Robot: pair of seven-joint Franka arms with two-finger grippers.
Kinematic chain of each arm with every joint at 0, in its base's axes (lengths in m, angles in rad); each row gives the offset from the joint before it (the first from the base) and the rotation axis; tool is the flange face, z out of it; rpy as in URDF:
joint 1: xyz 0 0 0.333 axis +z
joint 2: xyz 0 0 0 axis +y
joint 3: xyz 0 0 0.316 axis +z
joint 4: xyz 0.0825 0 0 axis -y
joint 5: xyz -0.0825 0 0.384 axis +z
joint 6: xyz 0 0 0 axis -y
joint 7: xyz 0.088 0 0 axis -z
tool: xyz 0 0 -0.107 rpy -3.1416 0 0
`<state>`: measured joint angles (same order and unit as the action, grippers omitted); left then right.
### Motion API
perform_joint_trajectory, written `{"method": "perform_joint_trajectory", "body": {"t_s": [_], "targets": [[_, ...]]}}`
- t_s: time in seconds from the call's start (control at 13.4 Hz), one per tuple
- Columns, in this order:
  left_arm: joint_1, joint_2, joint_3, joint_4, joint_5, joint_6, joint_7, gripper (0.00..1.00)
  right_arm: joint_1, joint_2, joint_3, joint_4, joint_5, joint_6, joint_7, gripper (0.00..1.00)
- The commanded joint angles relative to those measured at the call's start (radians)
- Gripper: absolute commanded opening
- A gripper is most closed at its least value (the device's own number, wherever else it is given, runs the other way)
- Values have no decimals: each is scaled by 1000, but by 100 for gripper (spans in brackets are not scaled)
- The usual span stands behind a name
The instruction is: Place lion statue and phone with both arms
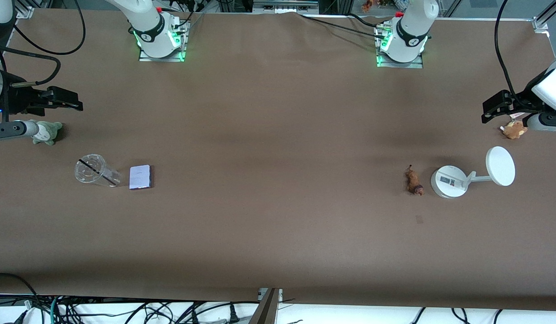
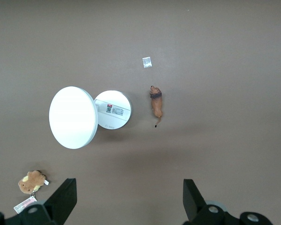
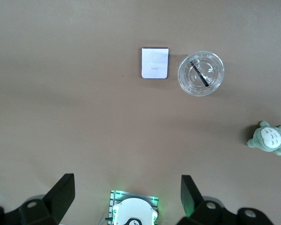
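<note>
Both pincers wide, holding nothing, up over the bench ends: left pincer (image 1: 500, 108), right pincer (image 1: 62, 100). Lion statue (image 1: 413, 181) lies beside white stand (image 1: 450, 181); phone (image 1: 140, 177) beside clear cup (image 1: 94, 171).

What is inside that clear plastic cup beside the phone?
The clear cup holds one thin dark straw lying slanted across it. No liquid shows inside, and the brown table shows through its wall. The phone lies beside it.

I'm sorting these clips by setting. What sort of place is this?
Most likely a robotics lab bench, not a home. Two arm bases are bolted to a table covered in plain brown sheeting, loose cables trail under its edge, and aluminium framing stands at the corner.
</note>
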<state>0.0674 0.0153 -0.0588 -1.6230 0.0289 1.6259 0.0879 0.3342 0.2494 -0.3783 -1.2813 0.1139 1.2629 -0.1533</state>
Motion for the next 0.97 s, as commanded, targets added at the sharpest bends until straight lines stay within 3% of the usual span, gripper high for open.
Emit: {"method": "perform_joint_trajectory", "body": {"t_s": [0.0,0.15,0.22,0.52,0.89], "targets": [[5,-6,-3,14,-18,-21,19,100,-105,-45,98,-36,-13,-5,12,100],[5,-6,-3,14,-18,-21,19,100,-304,-94,299,-94,-28,25,14,100],[5,-6,-3,14,-17,-21,19,100,-346,-125,341,-137,-42,50,14,100],[6,-6,-3,14,-18,-21,19,100,-354,-265,352,-351,-66,174,5,100],[6,-6,-1,14,-17,-21,21,100,-388,-275,355,-363,-66,170,5,100]]}}
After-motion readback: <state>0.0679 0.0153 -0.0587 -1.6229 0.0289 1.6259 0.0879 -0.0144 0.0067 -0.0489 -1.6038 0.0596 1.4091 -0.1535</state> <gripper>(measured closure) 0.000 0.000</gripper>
